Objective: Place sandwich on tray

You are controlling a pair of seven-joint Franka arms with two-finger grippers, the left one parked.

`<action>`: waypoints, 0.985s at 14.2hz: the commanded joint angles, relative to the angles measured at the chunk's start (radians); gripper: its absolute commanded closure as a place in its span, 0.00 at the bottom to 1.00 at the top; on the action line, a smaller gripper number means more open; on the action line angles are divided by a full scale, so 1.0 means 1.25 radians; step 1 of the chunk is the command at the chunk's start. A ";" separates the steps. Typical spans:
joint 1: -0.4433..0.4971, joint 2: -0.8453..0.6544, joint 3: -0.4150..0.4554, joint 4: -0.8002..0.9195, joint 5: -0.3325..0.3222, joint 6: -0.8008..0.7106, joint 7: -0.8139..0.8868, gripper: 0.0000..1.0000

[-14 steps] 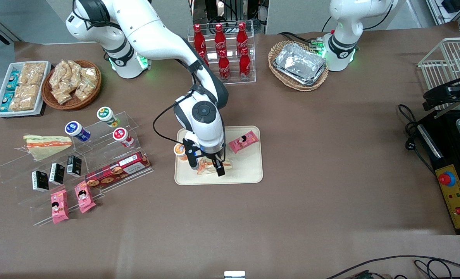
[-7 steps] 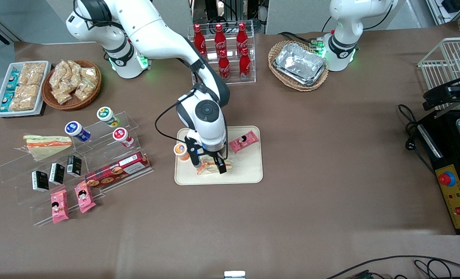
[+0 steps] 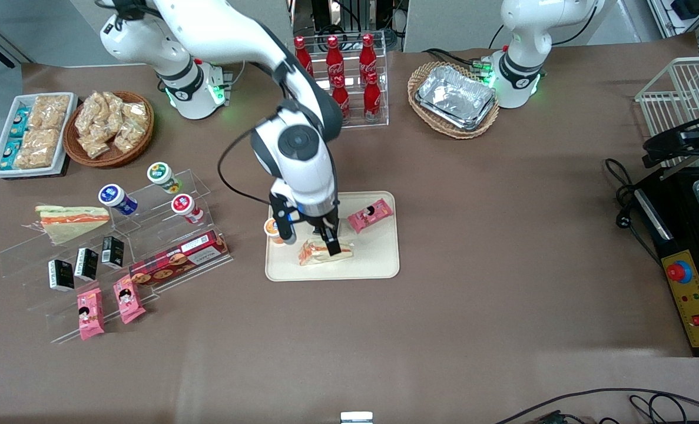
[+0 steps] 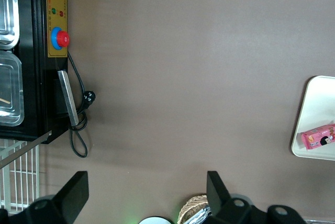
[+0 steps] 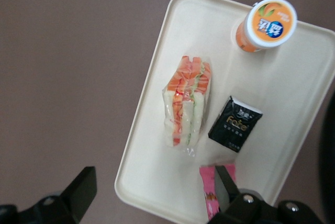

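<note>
The wrapped sandwich (image 3: 324,252) lies on the cream-beige tray (image 3: 373,259), near the tray's edge closest to the front camera. It also shows in the right wrist view (image 5: 187,101), lying free on the tray (image 5: 152,177). My gripper (image 3: 308,237) hangs open and empty above the sandwich, its fingers spread wide and apart from it (image 5: 152,195). A second, like sandwich (image 3: 72,221) rests on the clear acrylic stand toward the working arm's end of the table.
On the tray also sit an orange-capped cup (image 3: 274,228), a pink snack pack (image 3: 370,215) and a small black packet (image 5: 235,124). A clear stand (image 3: 119,247) holds cups, black packets, a biscuit box and pink packs. A cola bottle rack (image 3: 338,76) stands farther back.
My gripper has let go of the sandwich and risen above it, moving slightly farther from the front camera. The sandwich stays on the tray.
</note>
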 commanded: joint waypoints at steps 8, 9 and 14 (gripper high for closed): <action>-0.129 -0.255 -0.008 -0.017 -0.002 -0.356 -0.677 0.00; -0.155 -0.270 -0.008 -0.017 -0.002 -0.377 -0.740 0.00; -0.192 -0.275 -0.010 -0.022 -0.003 -0.387 -0.817 0.00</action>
